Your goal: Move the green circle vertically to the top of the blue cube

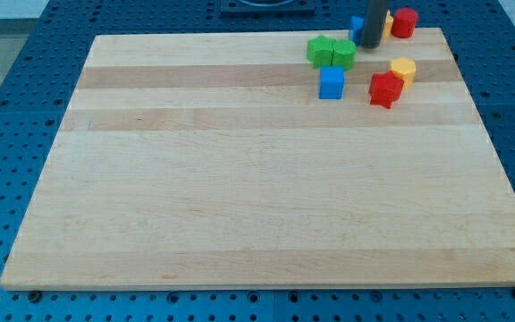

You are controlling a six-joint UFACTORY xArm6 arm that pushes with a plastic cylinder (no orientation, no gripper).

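The blue cube sits near the view's top right of the wooden board. Just above it stand two green blocks touching each other: a rounder one, the green circle, on the right, and a more angular green block on the left. My tip is the lower end of the dark rod, just right of and slightly above the green circle, very close to it; I cannot tell if it touches.
A red block and a yellow block lie right of the blue cube. At the board's top edge, a second blue block, a yellow block and a red block stand around the rod, partly hidden.
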